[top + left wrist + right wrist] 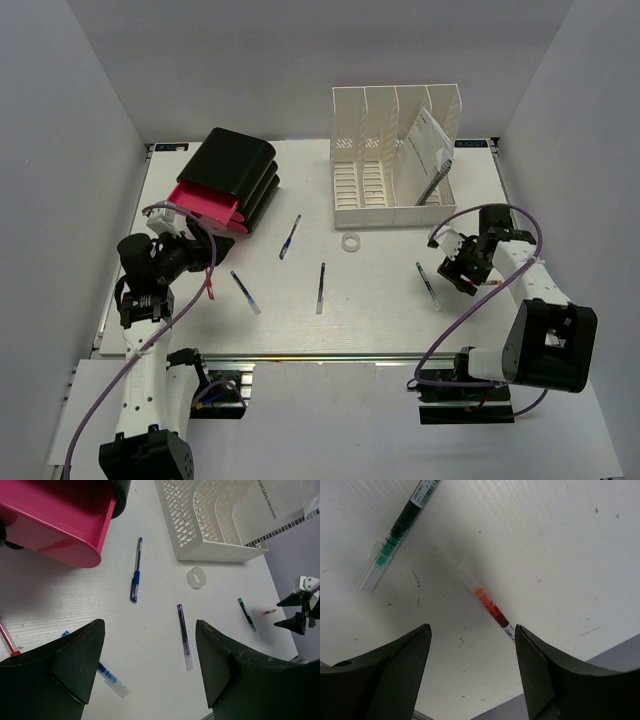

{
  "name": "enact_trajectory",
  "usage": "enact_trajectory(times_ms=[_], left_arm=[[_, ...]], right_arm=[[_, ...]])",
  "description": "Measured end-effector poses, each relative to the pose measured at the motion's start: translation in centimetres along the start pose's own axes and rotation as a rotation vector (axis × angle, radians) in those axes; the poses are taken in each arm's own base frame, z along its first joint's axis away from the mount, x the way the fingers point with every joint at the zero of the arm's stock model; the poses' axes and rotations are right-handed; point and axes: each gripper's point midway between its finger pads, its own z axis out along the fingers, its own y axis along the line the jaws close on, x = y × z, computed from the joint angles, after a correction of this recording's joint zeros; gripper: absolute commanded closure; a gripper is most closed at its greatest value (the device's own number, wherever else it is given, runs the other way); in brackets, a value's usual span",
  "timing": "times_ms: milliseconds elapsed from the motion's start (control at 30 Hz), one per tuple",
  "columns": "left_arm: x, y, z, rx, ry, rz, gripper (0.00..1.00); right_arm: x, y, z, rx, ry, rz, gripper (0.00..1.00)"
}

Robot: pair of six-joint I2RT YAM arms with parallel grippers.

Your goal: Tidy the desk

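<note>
Right wrist view: right gripper pitched down, fingers spread, a red pen between them (untouched) on the desk below. Left gripper hovers, fingers likewise apart, its arm bent beside the pink drawer.

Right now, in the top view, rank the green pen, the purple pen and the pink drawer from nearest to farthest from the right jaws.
1. Green pen, just left of them.
2. Purple pen, in the middle.
3. Pink drawer, far left.
</note>
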Motion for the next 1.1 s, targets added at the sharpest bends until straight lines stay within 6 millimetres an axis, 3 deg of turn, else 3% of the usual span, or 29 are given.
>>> enact_trajectory(times_ms=[167,500,867,1100], left_arm=[[0.3,0.2,0.2,-0.002,0.015,-0.010,0.17],[0.5,0.1,0.3,0.013,0.027,-0.012,0.16],[-0.7,-2.4,-1.5,0.076,-0.056,0.059,0.16],[-1.2,-2.8,-2.0,0.083,-0.081,0.075,0.16]], right_arm=[[1.3,0.3,0.7,0.021,0.044,-0.062,0.27],[1.9,-1.5,1.3,0.056,0.089,-0.213,0.28],[1.8,-1.3,2.3,-0.022,0.085,-0.318,0.30],[1.9,-1.5,3.4,-0.059,0.087,-0.348,0.32]])
